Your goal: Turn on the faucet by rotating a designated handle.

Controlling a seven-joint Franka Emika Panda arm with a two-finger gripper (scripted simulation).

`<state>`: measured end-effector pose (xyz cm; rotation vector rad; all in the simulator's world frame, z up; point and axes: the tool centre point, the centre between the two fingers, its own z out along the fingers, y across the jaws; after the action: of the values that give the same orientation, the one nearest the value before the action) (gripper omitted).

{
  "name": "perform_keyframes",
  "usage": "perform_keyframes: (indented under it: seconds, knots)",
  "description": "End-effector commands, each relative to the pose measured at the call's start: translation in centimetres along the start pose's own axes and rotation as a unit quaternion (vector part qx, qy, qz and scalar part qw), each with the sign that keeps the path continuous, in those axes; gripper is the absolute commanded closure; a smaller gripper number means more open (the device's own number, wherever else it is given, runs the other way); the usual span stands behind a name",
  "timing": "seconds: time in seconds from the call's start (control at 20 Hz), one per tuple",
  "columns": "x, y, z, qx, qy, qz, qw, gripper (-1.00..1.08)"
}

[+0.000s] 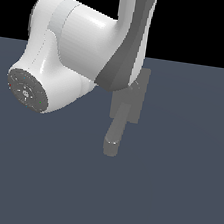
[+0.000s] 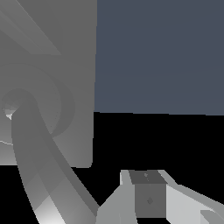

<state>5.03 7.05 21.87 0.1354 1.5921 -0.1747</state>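
The grey faucet [image 1: 130, 104] stands on the dark floor in the exterior view, its flat base plate [image 1: 141, 93] partly behind my arm and its thick spout [image 1: 114, 137] reaching toward the camera. The handle is hidden there by the arm's dark link. In the wrist view the base plate [image 2: 48, 65] fills one side and the curved handle [image 2: 37, 170] sweeps across it. A flat pale band [image 2: 30, 30] crosses the plate's corner; it is the spout. One grey finger pad [image 2: 148, 197] shows beside the plate, apart from it. The jaws' gap is out of frame.
The large white arm [image 1: 62, 51] hangs over the faucet and covers its upper part in the exterior view. A flat dark blue-grey floor [image 1: 173, 193] spreads all around, with black background beyond its far edge.
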Motion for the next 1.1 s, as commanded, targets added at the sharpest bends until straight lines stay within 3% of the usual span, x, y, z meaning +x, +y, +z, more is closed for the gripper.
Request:
perform_keyframes:
  seconds: [0.0,0.1,0.15,1.05]
  knots:
    - [-2.2,0.1,0.2,-0.002,-0.012,0.001,0.9999,1.08]
    - [-2.6,0.0,0.2,-0.002,-0.012,0.002,0.9999,1.08]
    - [-1.3,-0.1,0.1,-0.001,-0.004,0.0,1.0,1.08]
    - [-6.4,-4.8,0.1,-0.002,-0.011,0.001,0.9999,1.08]
